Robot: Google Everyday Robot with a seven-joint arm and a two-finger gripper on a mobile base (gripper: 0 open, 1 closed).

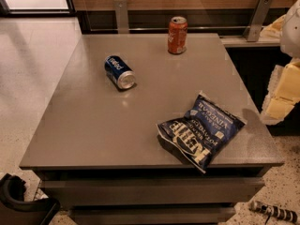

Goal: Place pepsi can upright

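**Gripper off the table, pepsi can lying down**

Gripper (282, 93): mine hangs beyond the right edge of the table (93, 125), about level with its middle and out over the floor, touching nothing. It holds nothing. Whether it is apart or together I cannot tell from this view.

Nearest to it on the table, toward the front-right corner, lies a blue crisp bag (200, 130), flat and crumpled, with one corner hanging over the front edge. Its big white letters, upside down from here, seem to read "KETTLE". A smaller line looks like "VINEGAR", and the rest I cannot make out.

At the far edge of the table, right of centre, an orange-red can (177, 35) stands upright. Its lettering is too blurred to read.

The pepsi can (119, 72) is farthest from me, on the left-rear part of the table. It is on its side, with one silver end turned toward the table's front. The white "pepsi" reads along its dark-blue body.

By my judgement nothing of the task is done. The can is not upright and I am well apart from it. What is left is the reach across the table, the grasp, the turn onto an end and the release.
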